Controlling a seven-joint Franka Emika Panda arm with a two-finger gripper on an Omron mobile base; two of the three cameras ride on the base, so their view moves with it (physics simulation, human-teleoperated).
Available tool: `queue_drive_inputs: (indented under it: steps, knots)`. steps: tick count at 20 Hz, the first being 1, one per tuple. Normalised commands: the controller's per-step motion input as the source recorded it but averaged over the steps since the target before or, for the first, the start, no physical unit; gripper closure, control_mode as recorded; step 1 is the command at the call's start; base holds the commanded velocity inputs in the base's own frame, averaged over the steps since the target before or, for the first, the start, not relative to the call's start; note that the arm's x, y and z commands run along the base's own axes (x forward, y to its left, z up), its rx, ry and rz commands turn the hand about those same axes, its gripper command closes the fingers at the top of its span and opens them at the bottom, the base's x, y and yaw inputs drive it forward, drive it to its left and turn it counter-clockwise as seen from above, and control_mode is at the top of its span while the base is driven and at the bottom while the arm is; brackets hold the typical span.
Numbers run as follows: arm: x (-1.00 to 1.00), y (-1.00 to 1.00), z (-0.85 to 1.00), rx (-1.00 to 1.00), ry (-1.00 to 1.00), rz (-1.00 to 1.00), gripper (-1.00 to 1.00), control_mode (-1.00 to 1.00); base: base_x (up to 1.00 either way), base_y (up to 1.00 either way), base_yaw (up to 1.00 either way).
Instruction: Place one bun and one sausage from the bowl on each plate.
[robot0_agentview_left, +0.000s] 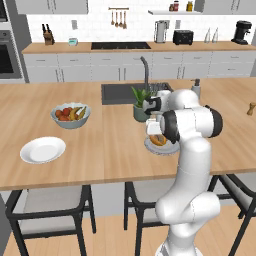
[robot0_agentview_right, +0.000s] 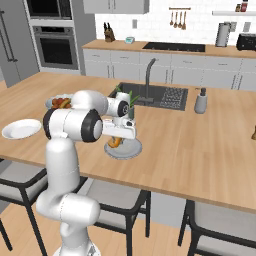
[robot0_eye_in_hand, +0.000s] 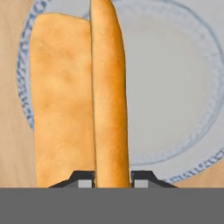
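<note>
on the left of the hand view the bun (robot0_eye_in_hand: 61, 100) is lying on the plate (robot0_eye_in_hand: 175, 87), and just beside it the sausage (robot0_eye_in_hand: 108, 87) is lying between the fingers (robot0_eye_in_hand: 85, 180), which are pinching it. judging by this, the step is lowering the sausage beside the bun, so releasing low and level over the plate on the wooden surface (robot0_agentview_left: 115, 145) should stop it rolling off.

A home kitchen — wooden island (robot0_agentview_left: 100, 150) with sink (robot0_agentview_right: 165, 97), wall oven (robot0_agentview_right: 52, 47), cooktop (robot0_agentview_left: 120, 45), white cabinets (robot0_agentview_left: 90, 67) — plainly domestic.
</note>
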Motion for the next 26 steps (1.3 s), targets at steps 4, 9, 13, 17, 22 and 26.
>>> queue_drive_inputs:
  steps: [4, 9, 13, 17, 22, 26]
  knots:
    - [0.00, 0.00, 0.00, 0.00, 0.00, -0.03, -1.00, -1.00, 0.00, 0.00, 0.00]
    - [0.00, 0.00, 0.05, -0.01, 0.04, -0.03, -1.00, -1.00, 0.00, 0.00, 0.00]
    - [-0.29, 0.00, 0.79, 0.01, -0.02, -0.01, -1.00, -1.00, 0.00, 0.00, 0.00]
    - [-0.86, -0.06, 0.90, 0.02, -0.02, 0.00, -1.00, -1.00, 0.00, 0.00, 0.00]
    - [-1.00, -0.31, 0.29, 0.03, 0.00, 0.00, -1.00, -1.00, 0.00, 0.00, 0.00]
    - [-1.00, -0.35, 0.01, 0.04, -0.01, 0.00, -1.00, -1.00, 0.00, 0.00, 0.00]
